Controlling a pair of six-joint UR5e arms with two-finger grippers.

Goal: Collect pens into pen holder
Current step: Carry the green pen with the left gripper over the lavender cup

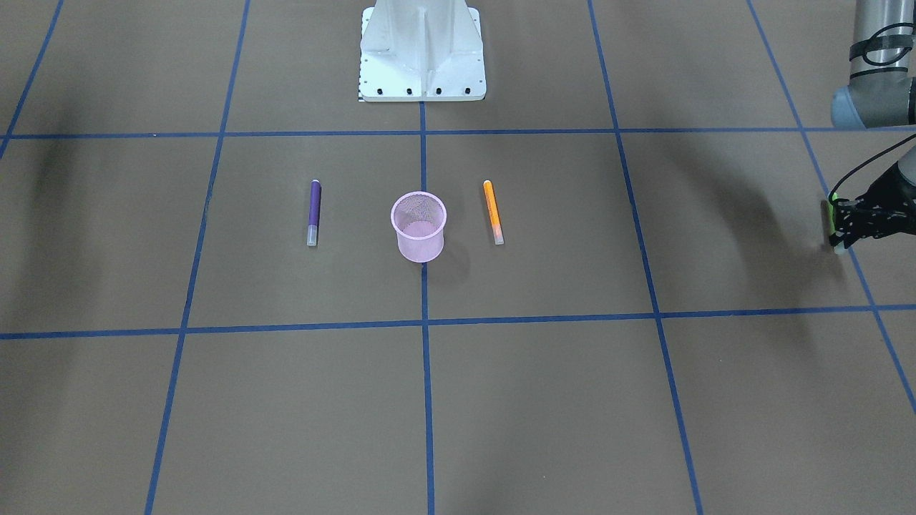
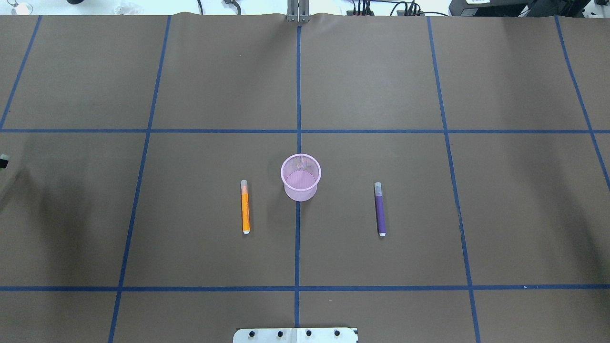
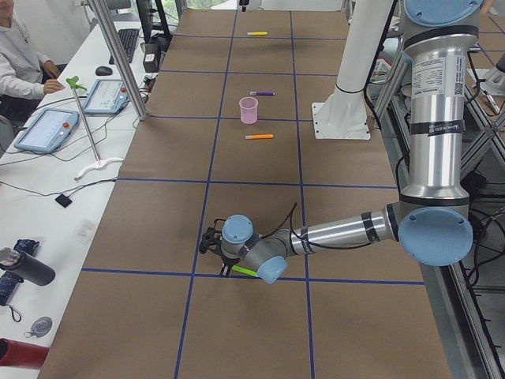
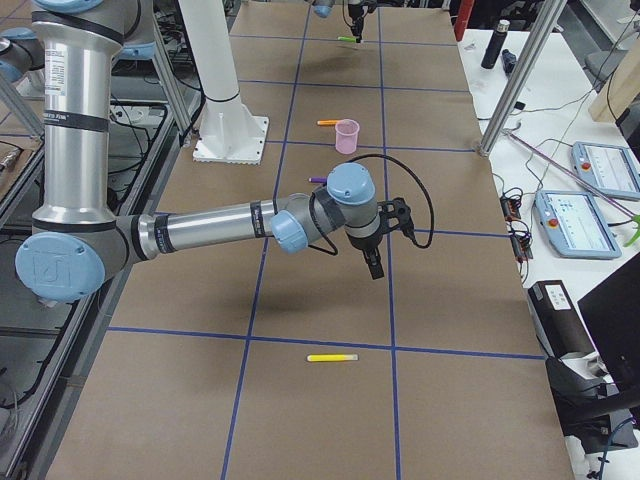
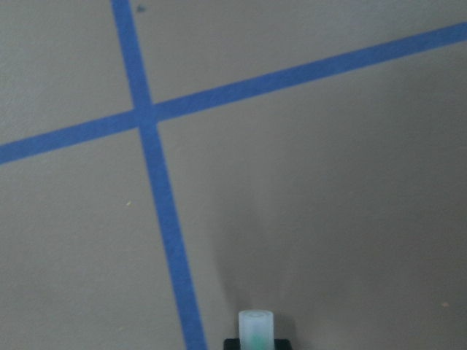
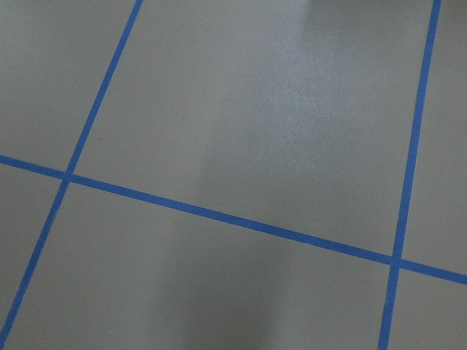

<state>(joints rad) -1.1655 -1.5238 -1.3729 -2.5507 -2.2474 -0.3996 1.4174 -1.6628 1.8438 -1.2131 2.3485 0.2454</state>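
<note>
The pink mesh pen holder (image 2: 300, 177) stands upright and empty at the table's middle. An orange pen (image 2: 245, 207) lies flat on the robot's left of it. A purple pen (image 2: 380, 209) lies flat on the other side. My left gripper (image 1: 836, 225) is far out at the table's left end, shut on a green pen (image 1: 832, 204). That pen's whitish cap (image 5: 255, 328) pokes out low in the left wrist view. A yellow pen (image 4: 332, 357) lies near the table's right end. My right gripper (image 4: 375, 265) hovers between it and the holder. I cannot tell whether it is open or shut.
The white robot pedestal (image 1: 422, 50) stands behind the holder. Benches with tablets (image 3: 49, 129), a bottle (image 3: 24, 268) and metal posts (image 3: 118, 55) run along the far side. A person (image 3: 16, 55) sits there. Blue tape lines grid the brown table.
</note>
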